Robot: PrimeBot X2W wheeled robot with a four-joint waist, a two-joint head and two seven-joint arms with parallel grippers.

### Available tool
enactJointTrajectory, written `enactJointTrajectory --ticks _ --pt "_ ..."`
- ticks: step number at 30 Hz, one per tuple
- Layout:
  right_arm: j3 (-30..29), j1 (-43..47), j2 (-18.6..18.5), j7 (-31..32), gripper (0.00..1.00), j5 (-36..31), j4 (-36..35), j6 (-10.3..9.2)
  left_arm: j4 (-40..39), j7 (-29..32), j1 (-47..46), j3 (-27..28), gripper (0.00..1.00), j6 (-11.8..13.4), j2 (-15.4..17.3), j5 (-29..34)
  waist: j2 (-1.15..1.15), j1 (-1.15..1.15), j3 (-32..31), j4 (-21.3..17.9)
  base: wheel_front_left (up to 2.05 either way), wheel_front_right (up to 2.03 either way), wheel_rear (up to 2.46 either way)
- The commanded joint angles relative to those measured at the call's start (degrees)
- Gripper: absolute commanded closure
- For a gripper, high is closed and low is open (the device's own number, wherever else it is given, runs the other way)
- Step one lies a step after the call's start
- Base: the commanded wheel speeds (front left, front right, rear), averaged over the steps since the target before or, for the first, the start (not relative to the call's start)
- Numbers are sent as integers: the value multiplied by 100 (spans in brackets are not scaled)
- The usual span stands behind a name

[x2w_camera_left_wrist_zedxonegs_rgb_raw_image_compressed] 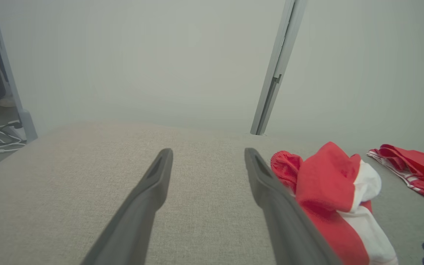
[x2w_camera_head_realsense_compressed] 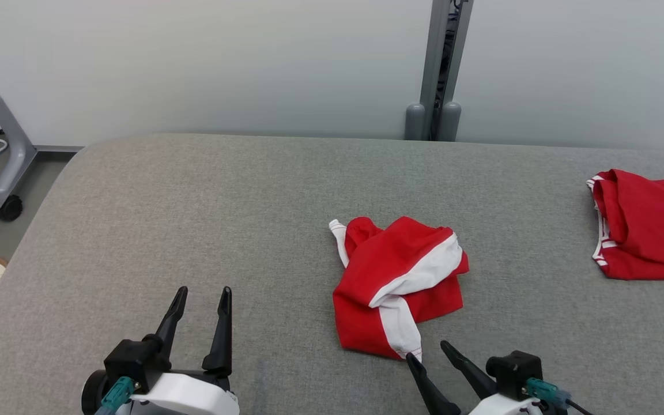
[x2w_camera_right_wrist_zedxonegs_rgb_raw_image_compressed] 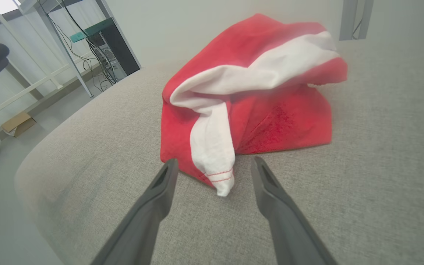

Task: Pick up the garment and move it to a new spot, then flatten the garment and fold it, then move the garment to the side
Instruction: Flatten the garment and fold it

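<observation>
Grey woven padded surface (x2w_camera_head_realsense_compressed: 193, 230) carries a crumpled red garment (x2w_camera_head_realsense_compressed: 401, 282) with white bands. My left gripper (x2w_camera_head_realsense_compressed: 202, 294) and right gripper (x2w_camera_head_realsense_compressed: 427, 350) stand spread, empty.

garment (x2w_camera_head_realsense_compressed: 389, 253): bright red, broad white band; two thin red stitch lines across the band's end
second garment (x2w_camera_head_realsense_compressed: 649, 225): red, white-striped edge trim
table cover (x2w_camera_head_realsense_compressed: 193, 219): mid grey, fine woven fleck
left gripper (x2w_camera_head_realsense_compressed: 204, 293), right gripper (x2w_camera_head_realsense_compressed: 427, 349): black fingers, white housing, teal connectors
wall (x2w_camera_head_realsense_compressed: 193, 57): pale grey-white

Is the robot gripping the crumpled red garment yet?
No, the garment lies loose on the grey surface, and the right end effector is open around its white tip.
</observation>
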Motion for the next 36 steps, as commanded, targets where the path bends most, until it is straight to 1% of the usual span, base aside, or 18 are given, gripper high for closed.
enactJointTrajectory --ticks 1,4,9,10,11,13,14,15,19,25,32,36 --pt "156 -169 -44 -33 0 128 178 0 5 -19 -106 -21 0 12 23 -52 0 0 29 68 0 0 0" --pt "486 -475 -49 -33 0 354 614 0 -2 -20 -131 -95 0 55 19 -127 0 0 63 167 0 0 0" --pt "847 -887 -29 -33 0 644 1207 0 -27 -20 -200 -187 0 95 19 -218 0 0 165 320 0 0 0" --pt "924 -945 -22 -33 20 691 1301 0 -33 -20 -221 -188 0 110 21 -243 0 0 177 342 0 0 0" --pt "976 -1017 -39 -33 45 735 1375 0 -35 -20 -240 -195 0 115 20 -257 0 0 194 363 0 0 0" --pt "1123 -1116 -64 -33 69 833 1507 0 -40 -20 -256 -203 0 129 18 -274 0 0 219 391 0 0 0" --pt "1201 -1166 -81 -33 91 866 1560 0 -42 -20 -257 -207 0 135 18 -288 0 0 229 400 0 0 0" --pt "1252 -1202 -100 -33 100 924 1592 0 -43 -20 -255 -210 0 144 19 -286 0 0 236 404 0 0 0" --pt "1222 -1397 -223 -33 100 847 1693 -1 -54 -19 -250 -208 0 185 18 -312 0 0 248 366 0 0 0" --pt "924 -1460 -551 -33 100 462 1512 -1 -72 -20 -281 -230 0 191 19 -320 0 0 233 217 0 0 0" --pt "124 -1099 -1035 -33 100 -136 1228 -1 -116 -20 -361 -216 0 205 19 -320 0 0 259 2 0 0 0" --pt "67 -853 -1240 -33 100 -281 1193 -1 -114 -19 -349 -231 0 175 19 -317 0 0 303 -114 0 0 0"
